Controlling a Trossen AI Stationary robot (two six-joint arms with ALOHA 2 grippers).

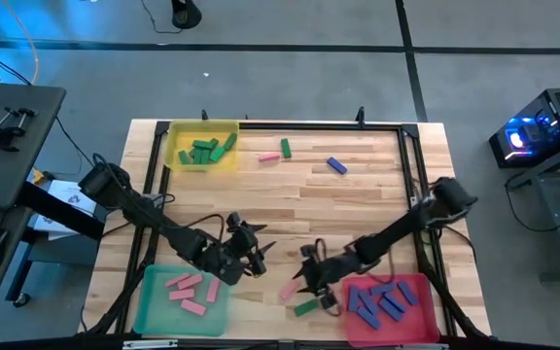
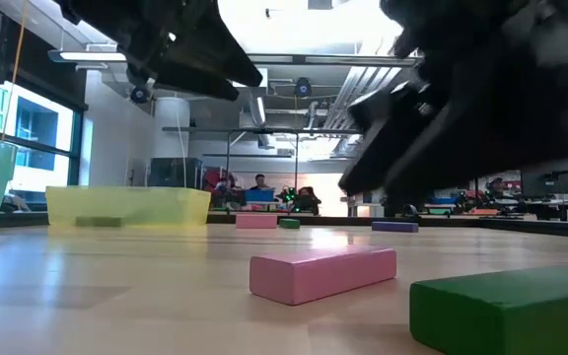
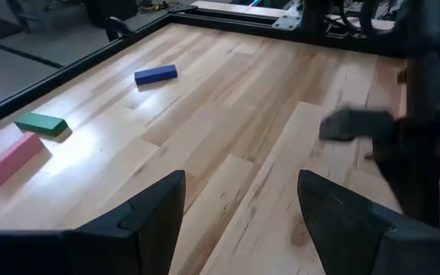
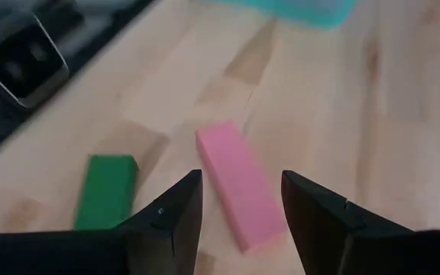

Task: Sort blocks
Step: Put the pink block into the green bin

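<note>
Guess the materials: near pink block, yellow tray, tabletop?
Pink block: probably painted wood or solid plastic; matte, opaque, crisp edges, no visible grain.
Yellow tray: looks like translucent plastic; light passes through its walls, and dim shapes show through them.
Tabletop: wood, butcher-block style; joined planks with grain, and a light sheen suggests a sealed finish.
The open right pincer hovers over that block.

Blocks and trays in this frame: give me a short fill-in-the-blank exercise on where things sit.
1. The yellow tray holds only ____ blocks.
2. The right gripper, fingers open, hovers over a ____ block.
3. Beside the pink block lies a ____ block on the table.
4. The left gripper holds ____.

Missing words: green; pink; green; nothing
</note>
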